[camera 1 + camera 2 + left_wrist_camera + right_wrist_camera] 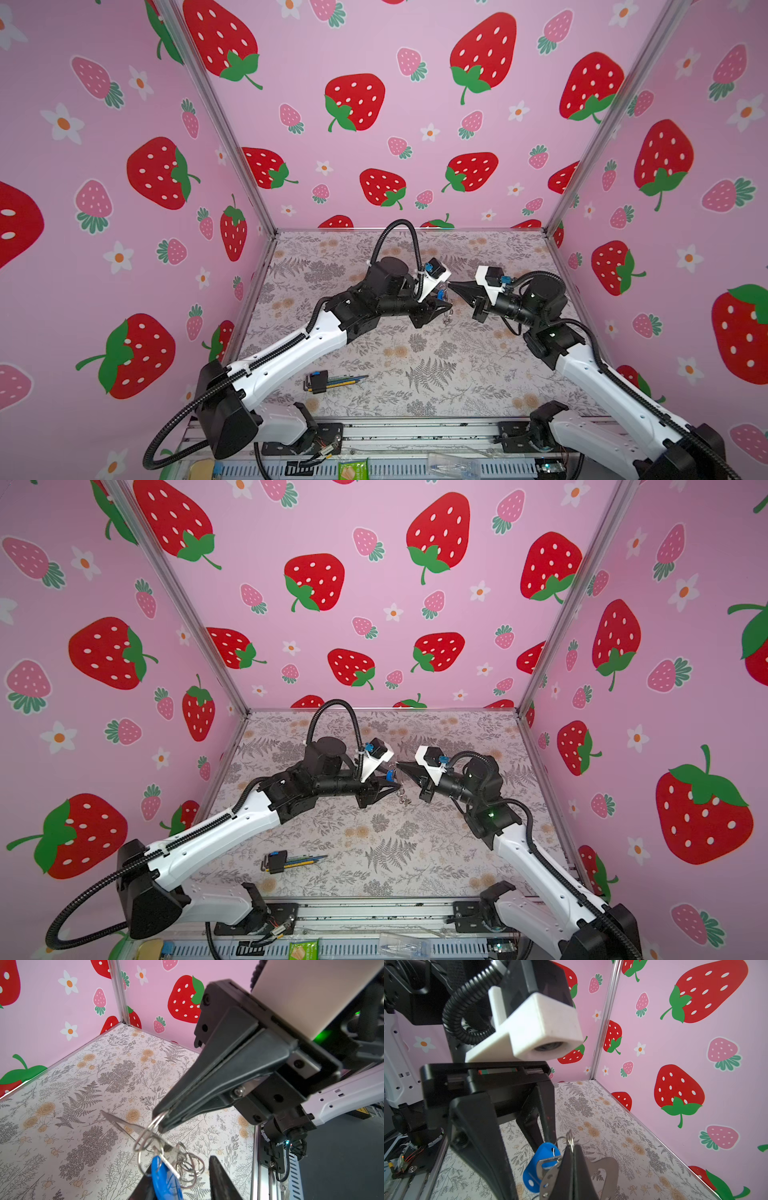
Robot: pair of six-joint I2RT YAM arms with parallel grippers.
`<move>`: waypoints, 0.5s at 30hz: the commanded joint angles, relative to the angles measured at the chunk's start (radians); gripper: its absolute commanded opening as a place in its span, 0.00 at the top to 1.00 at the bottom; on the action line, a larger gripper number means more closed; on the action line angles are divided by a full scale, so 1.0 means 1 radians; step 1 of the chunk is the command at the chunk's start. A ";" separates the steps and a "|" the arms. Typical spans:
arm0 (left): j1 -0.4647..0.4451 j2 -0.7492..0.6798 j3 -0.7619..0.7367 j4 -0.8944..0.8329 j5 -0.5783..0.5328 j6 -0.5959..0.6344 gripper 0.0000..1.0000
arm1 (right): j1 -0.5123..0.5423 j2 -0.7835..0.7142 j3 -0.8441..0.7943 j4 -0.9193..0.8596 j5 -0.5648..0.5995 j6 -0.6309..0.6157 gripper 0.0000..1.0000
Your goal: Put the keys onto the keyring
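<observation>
Two grippers faced tip to tip, mid-air, centre of both top views. Right gripper [161, 1123] clenched on split ring [154, 1122], steadying keyring [610, 1167], which dangled lower centre of right wrist view. Left gripper [180, 1165] jaws stood parted around blue-tagged key [164, 1178], apparently presenting it for threading.

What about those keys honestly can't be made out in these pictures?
Whether the left hand grips the blue tag: the left wrist view's bottom edge cuts the tag off.
Keys and rings: too small in both top views, blurred in the left wrist view.
Keyring: mostly hidden behind the right hand in the right wrist view.
</observation>
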 commanded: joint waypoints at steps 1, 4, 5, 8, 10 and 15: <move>-0.002 -0.021 0.012 -0.015 0.017 0.029 0.62 | -0.003 -0.015 -0.006 0.056 -0.014 0.012 1.00; 0.000 -0.028 0.015 -0.028 0.010 0.038 0.63 | -0.005 -0.014 -0.006 0.059 -0.020 0.014 1.00; 0.002 -0.029 0.014 -0.029 0.007 0.039 0.64 | -0.005 -0.011 -0.007 0.062 -0.021 0.018 1.00; 0.008 -0.035 0.014 -0.035 -0.003 0.045 0.67 | -0.006 -0.011 -0.007 0.071 -0.031 0.021 1.00; 0.013 -0.036 0.014 -0.035 -0.010 0.042 0.68 | -0.007 -0.010 -0.005 0.073 -0.035 0.021 1.00; 0.019 -0.028 0.026 -0.040 -0.037 0.033 0.69 | -0.007 -0.003 -0.004 0.076 -0.042 0.023 1.00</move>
